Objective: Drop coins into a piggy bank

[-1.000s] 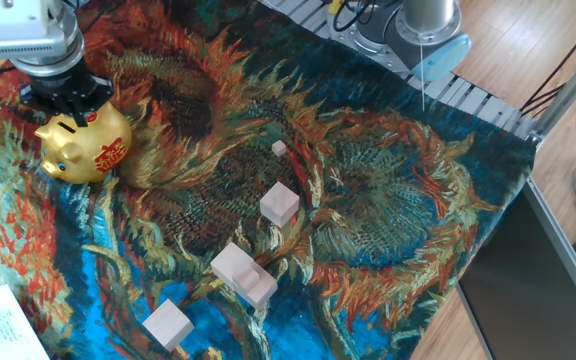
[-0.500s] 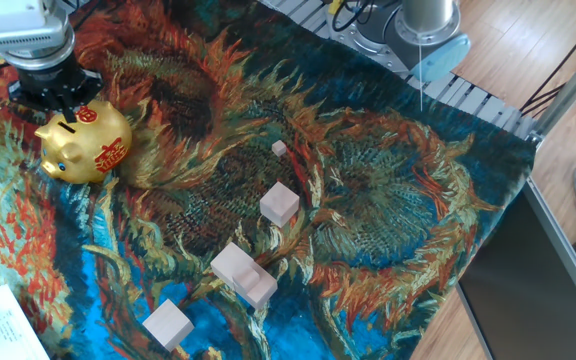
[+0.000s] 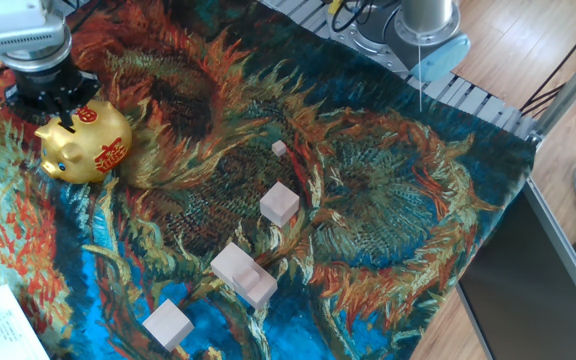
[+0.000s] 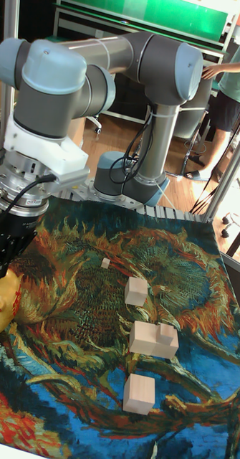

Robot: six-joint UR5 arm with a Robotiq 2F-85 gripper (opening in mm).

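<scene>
Tool [image 3: 53, 100] over the piggy bank [image 3: 83, 146], fixed view: black fingers point down at the slot in the pig's back, just in front of the red round marking on top. The fingertips lie close together, a narrow setting. Whether a coin sits between them I cannot tell; nothing shiny shows there at this size. The placement reads as alignment over the slot, which I take to run across the pig's back, so a coin could fall straight in. The pig stands upright near the far-left corner of the sunflower-print cloth [image 3: 368, 220] that covers the bench, snout toward the left edge, red markings on its flank facing the camera. Five pale wooden blocks [image 3: 279, 203] lie well apart from the pig, strung toward the near edge of the cloth; none looks involved in this step. No loose coins are visible on the cloth.

Tall fixed view: only a gold sliver of the piggy bank [image 4: 3, 301] shows at the left edge of the picture. The tool [image 4: 8, 247] hangs just above it, fingers [image 4: 14, 237] bunched and pointing down and slightly inward toward the pig. The arm [image 4: 98, 72] reaches from its base [image 4: 130, 186] beyond the far side of the cloth, upper link running level and high, wrist folded down so the tool is close to vertical. This posture suits a straight drop. Coin still not discernible from this side.
</scene>
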